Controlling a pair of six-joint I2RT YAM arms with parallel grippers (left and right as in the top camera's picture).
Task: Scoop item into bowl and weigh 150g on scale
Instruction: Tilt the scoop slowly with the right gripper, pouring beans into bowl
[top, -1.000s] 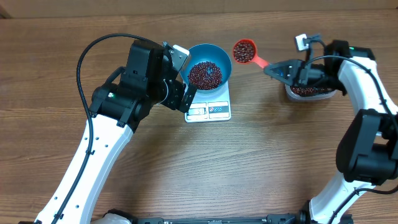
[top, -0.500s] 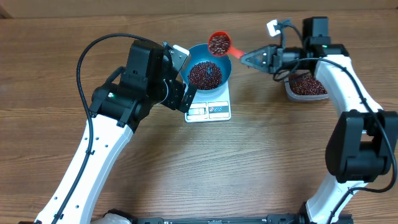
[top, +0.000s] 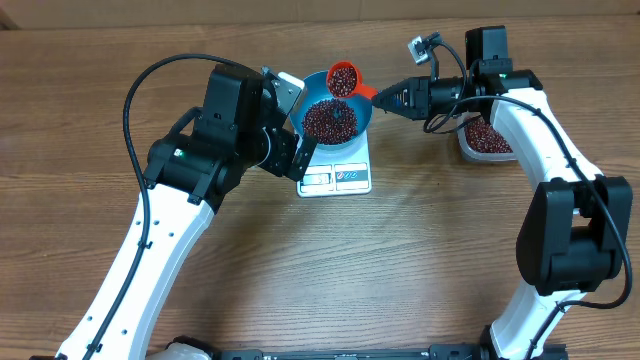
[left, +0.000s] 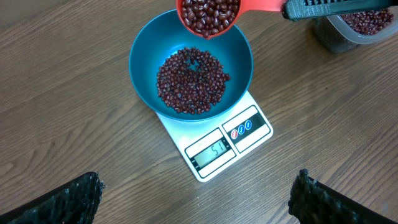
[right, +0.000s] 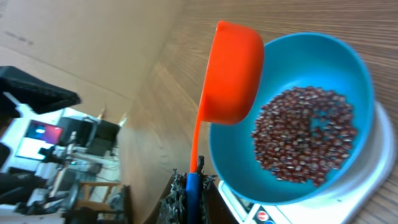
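The left gripper (left: 198, 199) is wide open and holds nothing. It hangs close beside the bowl (left: 146, 56) and does not seem to touch it. If it bumps or leans on the bowl, the number on the scale (left: 249, 127) will be wrong.

The blue bowl sits on the white scale, with a pile of beans (left: 189, 81) in its middle. The number on the screen looks like 51, but it is small and hard to read. If so, more beans are needed.

A red scoop (left: 208, 15), full of beans, hangs over the far edge of the bowl, not over the middle. If it tips right there, some beans may fall outside and roll across the table. If it tips too fast, beans may bounce out. If it comes down too low, it may knock the bowl and slide it on the scale.

The right gripper (top: 395, 97) is shut on the end of the scoop's thin handle. The handle is long, so the scoop could twist in that grip and spill.

At the far right sits the tub (top: 490, 140) with more beans.
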